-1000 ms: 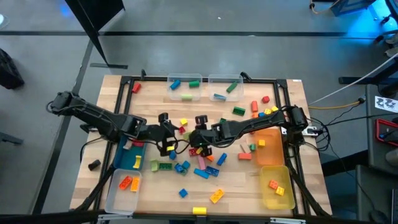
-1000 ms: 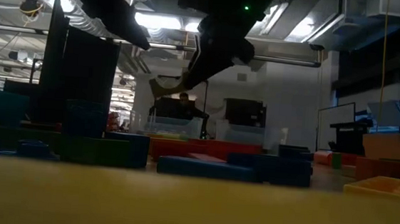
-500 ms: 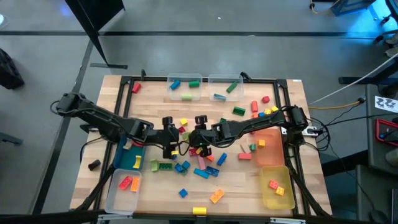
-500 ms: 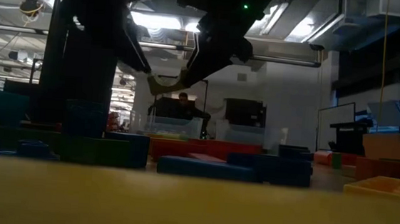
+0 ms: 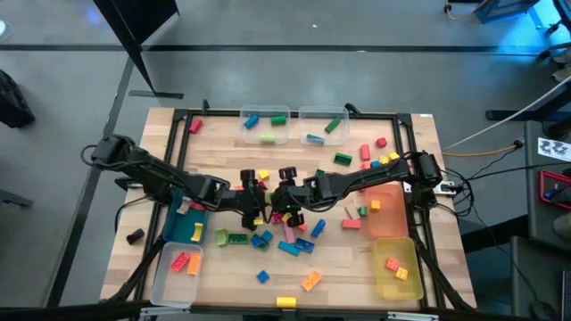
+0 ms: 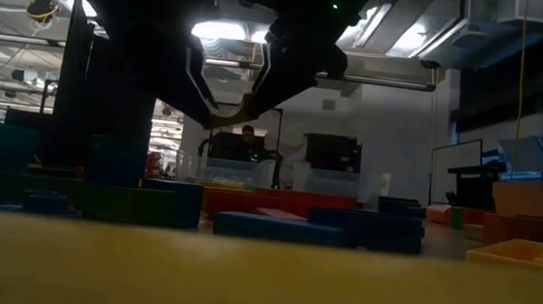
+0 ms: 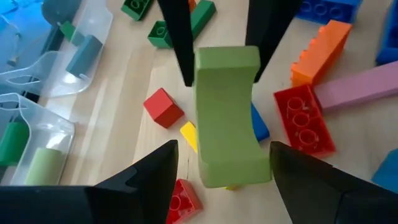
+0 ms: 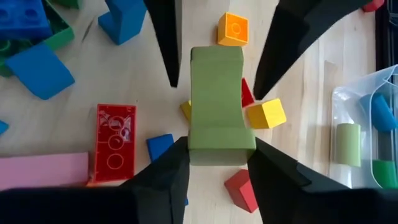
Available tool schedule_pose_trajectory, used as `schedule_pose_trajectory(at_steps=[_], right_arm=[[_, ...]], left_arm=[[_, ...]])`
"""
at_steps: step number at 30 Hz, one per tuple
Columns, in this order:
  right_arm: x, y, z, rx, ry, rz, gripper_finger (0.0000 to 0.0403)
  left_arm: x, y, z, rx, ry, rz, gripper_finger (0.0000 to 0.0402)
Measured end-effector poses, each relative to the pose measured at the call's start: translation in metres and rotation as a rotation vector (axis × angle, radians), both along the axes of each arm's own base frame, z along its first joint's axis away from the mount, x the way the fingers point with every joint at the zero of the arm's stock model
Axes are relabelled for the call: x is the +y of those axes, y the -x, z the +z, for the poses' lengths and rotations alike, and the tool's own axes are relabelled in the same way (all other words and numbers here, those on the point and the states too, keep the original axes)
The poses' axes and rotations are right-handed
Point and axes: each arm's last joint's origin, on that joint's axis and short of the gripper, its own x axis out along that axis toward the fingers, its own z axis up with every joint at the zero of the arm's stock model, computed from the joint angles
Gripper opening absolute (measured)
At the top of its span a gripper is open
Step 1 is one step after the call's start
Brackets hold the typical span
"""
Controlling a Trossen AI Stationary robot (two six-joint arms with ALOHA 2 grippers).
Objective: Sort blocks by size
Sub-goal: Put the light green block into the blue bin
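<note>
Left tool point(image 5: 259, 201) has come down a little beside the right tool point(image 5: 276, 204) mid-table.

Right tool grips one end of a light green block point(image 8: 216, 106), held above the scattered blocks point(image 5: 299, 241); the left tool's fingers point(image 7: 149, 180) stand spread wide either side of that block's other end point(image 7: 227, 118), not clamped on it. Under it lie red, yellow and blue pieces, with a red studded brick point(image 8: 114, 144) just beside.

Nothing here carries writing I can read. The blocks point(image 5: 287, 239) and the bins point(image 5: 266, 127) show no legible labels, brands or numbers.
</note>
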Motion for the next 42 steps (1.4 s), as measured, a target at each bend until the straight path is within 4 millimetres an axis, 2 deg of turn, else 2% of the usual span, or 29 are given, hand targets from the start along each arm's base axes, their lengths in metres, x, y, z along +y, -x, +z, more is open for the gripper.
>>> schedule_pose_trajectory(at_steps=[6, 14, 22, 28, 34, 42], right_arm=[[0.0, 0.0, 0.0, -0.002, 0.0, -0.001, 0.0157], [-0.001, 0.0, 0.0, -0.004, -0.006, -0.011, 0.0146], [0.0, 0.0, 0.0, -0.004, -0.011, -0.018, 0.0202], [-0.002, 0.003, -0.001, 0.022, 0.039, -0.049, 0.0224], [-0.005, 0.019, -0.009, 0.205, 0.063, -0.076, 0.0225], [-0.006, 0.044, -0.016, 0.438, -0.042, -0.207, 0.0221]], left_arm=[[0.003, -0.001, -0.002, 0.006, 0.0, 0.015, 0.0226], [0.007, -0.002, -0.002, 0.009, -0.001, 0.03, 0.0122], [0.007, -0.002, -0.002, 0.008, 0.022, 0.021, 0.012], [0.007, 0.001, 0.001, -0.004, 0.088, 0.054, 0.012], [0.007, 0.022, 0.014, 0.033, 0.198, 0.126, 0.012], [0.006, 0.075, 0.031, 0.237, 0.397, 0.221, 0.0125]])
